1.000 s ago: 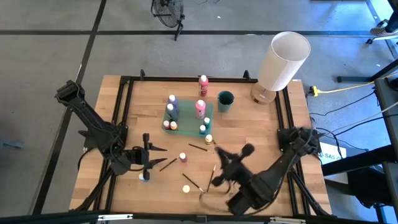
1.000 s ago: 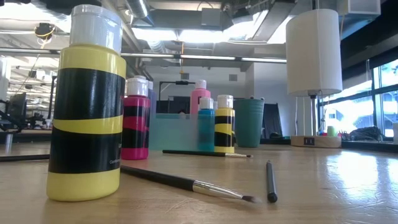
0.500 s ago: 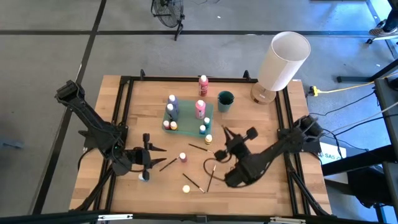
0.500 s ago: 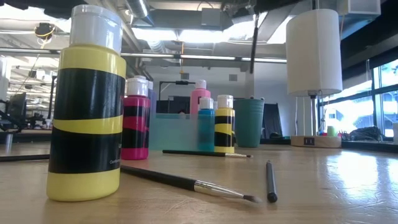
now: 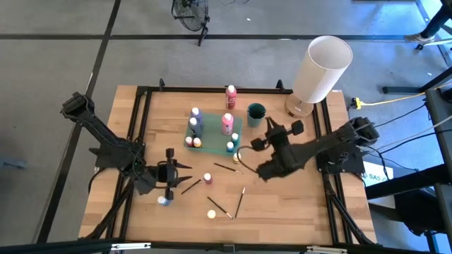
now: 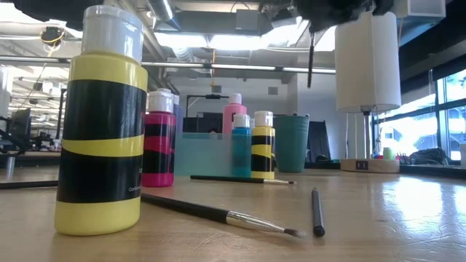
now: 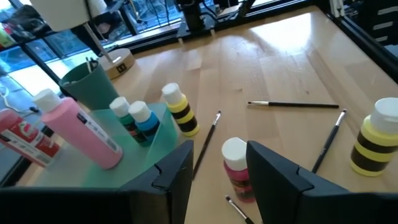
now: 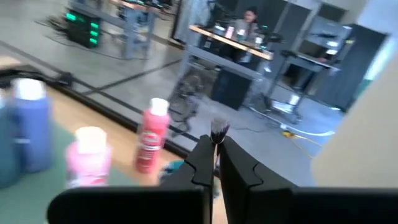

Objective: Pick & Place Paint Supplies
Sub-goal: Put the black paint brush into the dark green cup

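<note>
No legible text, brand, number or sign found. Label printing on red bottle (image 7: 28,142) and yellow bottle (image 6: 100,124) too blurred to read.

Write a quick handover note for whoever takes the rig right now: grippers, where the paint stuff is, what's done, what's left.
Right gripper: shut on a brush, raised near the teal cup.
Left gripper: fingers apart, empty, low by the red bottle.
Tray: holds several bottles.
Loose on the table: four brushes, plus red, yellow and blue bottles; another red bottle stands behind the tray.
Left: place the held brush, probably in the cup, then clear the loose items.
</note>
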